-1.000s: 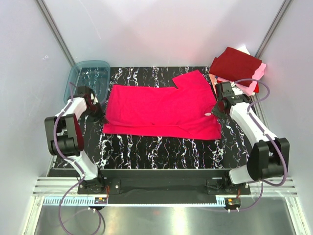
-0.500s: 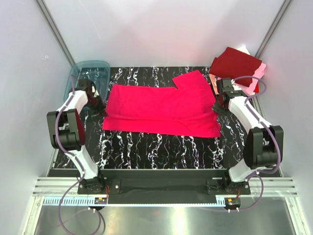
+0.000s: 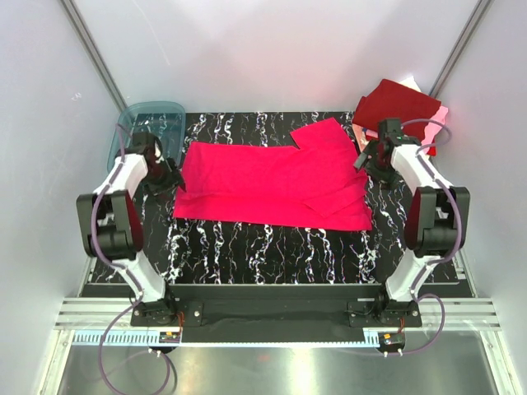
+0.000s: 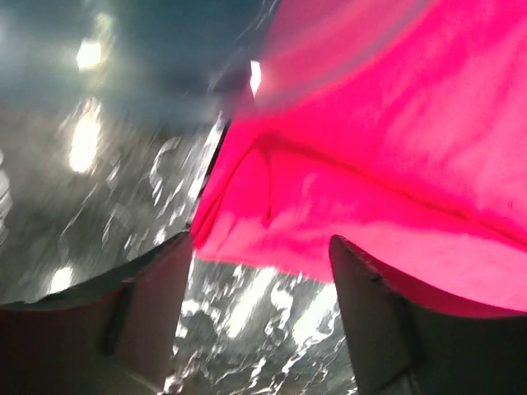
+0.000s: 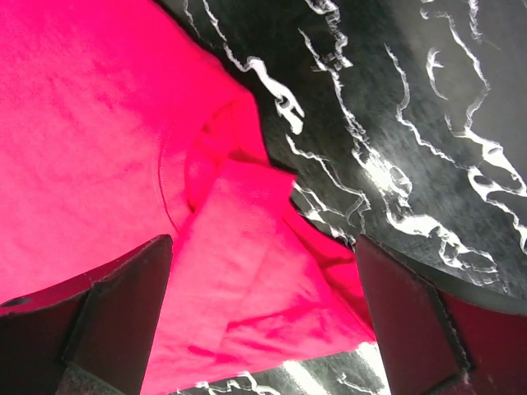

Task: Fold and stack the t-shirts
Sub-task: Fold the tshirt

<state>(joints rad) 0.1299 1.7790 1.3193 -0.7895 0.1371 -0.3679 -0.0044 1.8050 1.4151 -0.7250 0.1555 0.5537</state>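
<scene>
**Item 1. Plastic tub** (image 3: 150,129), translucent blue-grey, at the desk's far left corner. Not part of the task.

**Item 2. Left claw** (image 4: 262,247), by the left edge. Its fingers are spread apart and grip nothing; the shirt's left hem lies just beyond the tips.

**Item 3. Bright pinkish-red t-shirt** (image 3: 263,183), spread flat across the middle of the desk (image 3: 272,251), with one sleeve pointing toward the far edge. A flap near its right end is doubled over. Judged under way: the near side has just been folded over lengthwise, further folds are still to be made, and then it must go on the pile.

**Item 4. Right claw** (image 5: 263,247), near the right edge. It is wide open and empty, hanging over the doubled flap.

**Item 5. Folded stack**, far right corner. A dark maroon shirt (image 3: 397,105) lies on top with a pale pink shirt (image 3: 434,123) beneath. This portion is judged done.

**Markings:** no brand, label or writing is legible on any item.
</scene>
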